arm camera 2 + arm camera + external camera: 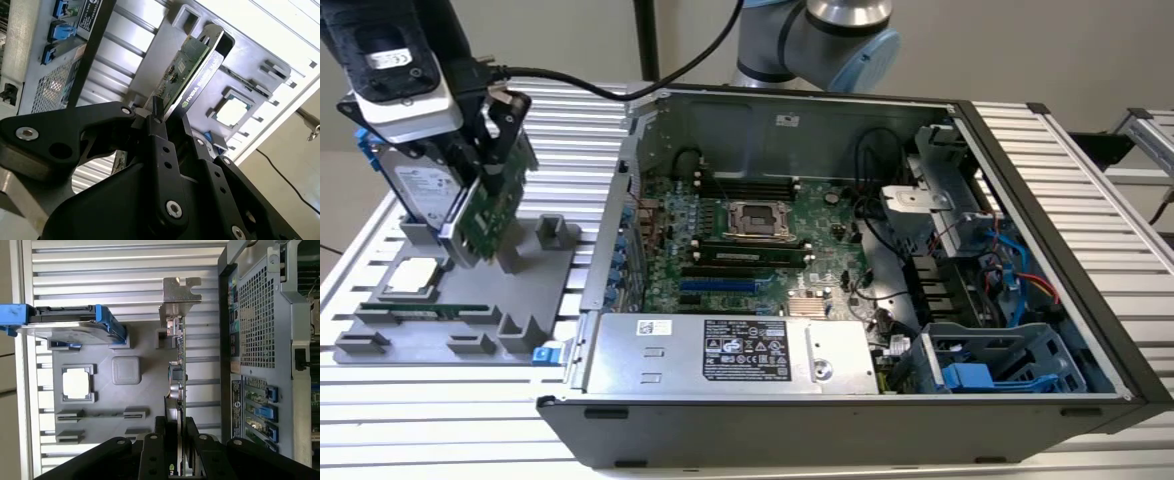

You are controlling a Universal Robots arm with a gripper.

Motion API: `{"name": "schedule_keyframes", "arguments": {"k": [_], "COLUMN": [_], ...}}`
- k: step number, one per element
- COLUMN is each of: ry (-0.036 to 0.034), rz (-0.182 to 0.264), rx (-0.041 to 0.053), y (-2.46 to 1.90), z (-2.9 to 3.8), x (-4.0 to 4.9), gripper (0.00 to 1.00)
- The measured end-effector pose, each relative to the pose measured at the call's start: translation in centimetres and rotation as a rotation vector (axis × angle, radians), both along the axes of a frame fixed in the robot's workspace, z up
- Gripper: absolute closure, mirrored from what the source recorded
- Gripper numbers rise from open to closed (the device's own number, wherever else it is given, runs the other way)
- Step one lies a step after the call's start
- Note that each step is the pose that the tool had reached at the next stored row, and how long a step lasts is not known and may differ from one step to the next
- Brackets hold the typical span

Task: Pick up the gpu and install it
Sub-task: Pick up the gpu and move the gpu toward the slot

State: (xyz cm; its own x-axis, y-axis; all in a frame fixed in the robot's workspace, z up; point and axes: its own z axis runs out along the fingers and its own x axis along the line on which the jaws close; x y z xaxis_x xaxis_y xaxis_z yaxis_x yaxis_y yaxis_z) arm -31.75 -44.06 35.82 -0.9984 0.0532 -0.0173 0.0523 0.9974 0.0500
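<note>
As we go across from the exterior view's left, we list first the slatted metal table [440, 420] and, at its left end, a grey moulded tray [520, 300].

Item: hard drive [427, 190] with blue rails, upright at the tray's far left corner, a white printed label on its face.

Item: square processor chip [411, 277], in a pocket by the tray's left edge.

Item: thin green memory stick [427, 310], flat in a slot toward the tray's near edge.

Item: gpu [483, 225], upright on edge just beside the hard drive, at the tray's far edge. In the first wrist view its silver bracket [180, 295] sits at the end away from the arm. In the second wrist view we see pale lettering along the card's black edge.

Item: gripper [500, 150], black fingers [155, 455] pressed to both faces of the gpu, clamped on its upper edge.

Item: open computer case [1047, 220], lying on its side across the table's right part. A green motherboard [827, 205] covers its floor. A silver power supply [634, 365] lies along its near wall and bears a black label [747, 352] with white print, which we do not transcribe.
</note>
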Motion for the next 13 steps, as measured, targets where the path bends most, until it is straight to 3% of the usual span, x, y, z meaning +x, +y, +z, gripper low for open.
{"name": "schedule_keyframes", "arguments": {"k": [13], "ry": [0.0001], "rz": [0.0], "rx": [0.0], "y": [0.0], "z": [1.08], "x": [0.0], "gripper": [1.0]}}
